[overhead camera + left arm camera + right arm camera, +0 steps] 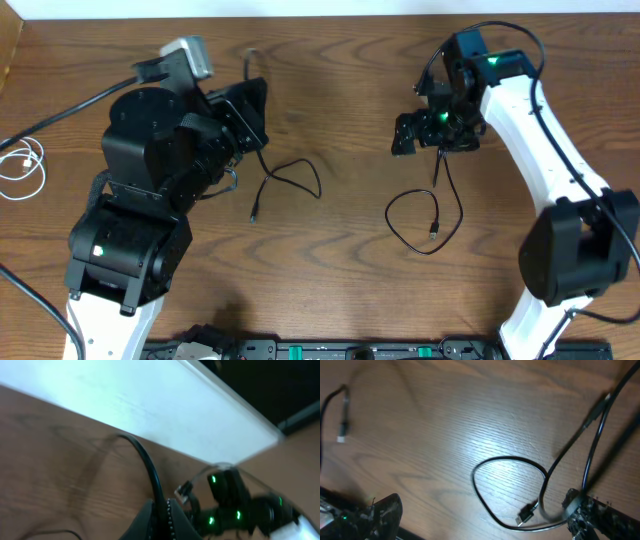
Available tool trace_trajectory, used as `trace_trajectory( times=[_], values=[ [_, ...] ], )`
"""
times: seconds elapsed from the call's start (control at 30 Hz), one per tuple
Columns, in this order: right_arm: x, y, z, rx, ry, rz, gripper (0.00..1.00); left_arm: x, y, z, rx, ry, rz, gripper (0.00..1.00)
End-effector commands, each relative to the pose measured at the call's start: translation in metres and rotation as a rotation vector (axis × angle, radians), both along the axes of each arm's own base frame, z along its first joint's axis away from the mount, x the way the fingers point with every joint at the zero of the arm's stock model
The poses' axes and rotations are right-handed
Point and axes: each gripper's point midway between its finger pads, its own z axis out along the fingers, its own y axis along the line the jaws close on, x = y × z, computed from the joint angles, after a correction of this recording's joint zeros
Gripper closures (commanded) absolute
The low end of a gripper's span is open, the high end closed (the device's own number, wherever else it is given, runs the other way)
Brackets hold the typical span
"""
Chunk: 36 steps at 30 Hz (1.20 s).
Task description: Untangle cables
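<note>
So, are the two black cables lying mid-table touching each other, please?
No, the left black cable and the looped black cable lie apart, with bare table between them.

The table [340,80] has both arms mounted at its near edge, the left arm on the left side and the right arm on the right. The left gripper [161,515] sits over the left half, with the left cable [152,474] pinched between its fingers. From there that cable trails toward the middle of the table, bends into a small open loop and ends nearer the front edge. The right gripper [436,135] hangs over the right half, well apart from the left one. The right cable [505,459] runs from beside it down to a loop lying on the table in front of it, with its plug [525,515] inside the loop. A third cable [22,157] lies coiled at the far left edge, just in front of the thick wire [60,118] that leads to the left arm.
</note>
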Motion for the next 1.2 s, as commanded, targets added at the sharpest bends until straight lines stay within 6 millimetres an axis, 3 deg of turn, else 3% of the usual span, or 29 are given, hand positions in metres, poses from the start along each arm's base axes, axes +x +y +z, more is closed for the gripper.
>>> trace_trajectory(
  times=[0.0, 0.17, 0.33, 0.43, 0.6, 0.9, 1.07, 1.17],
  values=[
    [-0.003, 0.008, 0.059, 0.090, -0.163, 0.037, 0.01, 0.005, 0.016, 0.006, -0.264, 0.090, 0.193, 0.93],
    [-0.009, 0.006, 0.107, 0.114, -0.322, 0.041, 0.01, 0.005, 0.016, 0.006, -0.417, 0.153, 0.246, 0.93],
    [-0.016, 0.003, 0.131, 0.131, -0.372, -0.004, 0.01, 0.006, 0.016, 0.007, -0.482, 0.176, 0.266, 0.93],
    [-0.027, 0.029, 0.149, 0.288, -0.376, 0.070, 0.01, 0.006, 0.016, 0.010, -0.549, 0.193, 0.284, 0.93],
    [-0.055, 0.088, 0.185, 0.567, -0.484, 0.409, 0.01, 0.006, 0.014, 0.011, -0.607, 0.216, 0.293, 0.93],
    [-0.083, 0.159, 0.214, 0.685, -0.646, 0.663, 0.01, 0.004, 0.014, 0.003, -0.593, 0.245, 0.301, 0.93],
    [-0.095, 0.180, 0.220, 0.707, -0.690, 0.730, 0.01, 0.003, 0.015, 0.002, -0.591, 0.250, 0.303, 0.93],
    [-0.102, 0.191, 0.222, 0.710, -0.709, 0.760, 0.11, 0.003, 0.014, 0.002, -0.595, 0.253, 0.304, 0.92]
  ],
)
